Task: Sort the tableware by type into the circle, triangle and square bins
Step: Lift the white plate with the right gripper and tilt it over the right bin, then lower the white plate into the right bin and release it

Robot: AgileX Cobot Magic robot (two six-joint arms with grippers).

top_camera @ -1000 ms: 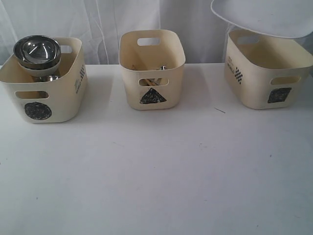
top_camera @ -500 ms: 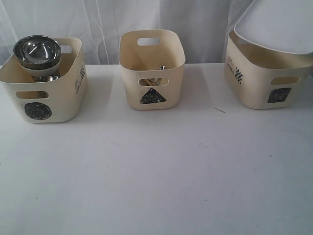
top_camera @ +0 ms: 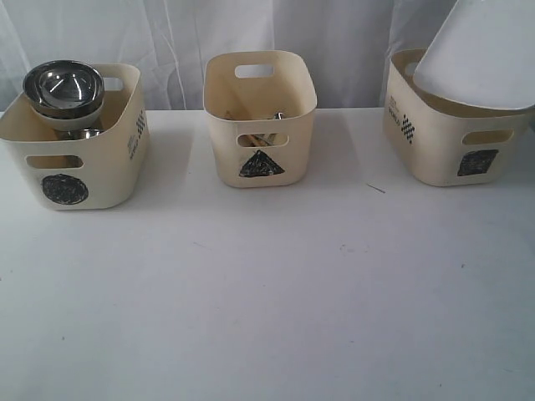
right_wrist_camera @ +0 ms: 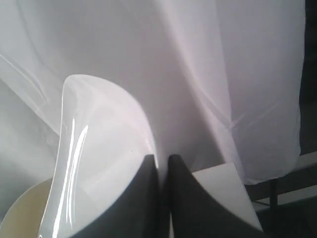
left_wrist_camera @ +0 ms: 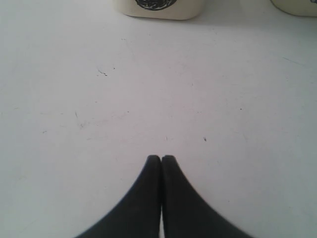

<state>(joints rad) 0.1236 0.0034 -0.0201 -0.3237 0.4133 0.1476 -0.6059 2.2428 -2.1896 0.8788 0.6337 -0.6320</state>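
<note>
The large white plate (top_camera: 485,54) hangs steeply tilted over the square bin (top_camera: 456,138), its lower edge just inside the rim. My right gripper (right_wrist_camera: 162,159) is shut on the rim of the plate (right_wrist_camera: 99,163); the gripper itself is out of the exterior view. A steel bowl (top_camera: 63,86) rests on a white bowl in the circle bin (top_camera: 75,159), with steel mugs partly visible beneath. Cutlery and chopsticks lie in the triangle bin (top_camera: 260,117). My left gripper (left_wrist_camera: 161,158) is shut on nothing, hovering over bare table in front of the circle bin (left_wrist_camera: 158,7).
A white tabletop (top_camera: 267,284) stretches in front of the three bins. A white curtain (top_camera: 251,33) hangs behind them. In the right wrist view a dark frame (right_wrist_camera: 285,198) shows past the table's corner.
The plate has tipped from nearly flat above the square bin to steeply tilted, and its lower edge has dropped to the bin's rim. The left gripper view has no earlier frame.
</note>
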